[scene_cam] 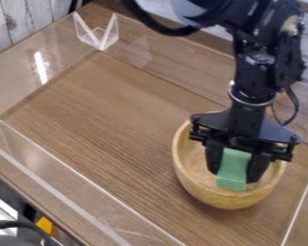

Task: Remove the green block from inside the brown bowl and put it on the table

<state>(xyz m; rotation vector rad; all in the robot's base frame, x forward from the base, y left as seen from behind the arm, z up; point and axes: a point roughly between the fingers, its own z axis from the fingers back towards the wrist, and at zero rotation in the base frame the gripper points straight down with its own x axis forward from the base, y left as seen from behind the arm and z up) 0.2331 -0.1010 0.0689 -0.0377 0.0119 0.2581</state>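
The brown bowl (pixel 204 188) sits on the table (pixel 105 106) at the lower right, near the front acrylic wall. My black gripper (pixel 237 165) points straight down into the bowl and is shut on the green block (pixel 233 170), which stands upright between the two fingers. The block's lower end is still within the bowl's rim; I cannot tell if it touches the bowl's bottom.
Low clear acrylic walls (pixel 66 173) line the table's front and left edges, with a clear corner bracket (pixel 95 32) at the back left. Bare wood-grain tabletop stretches to the left of the bowl.
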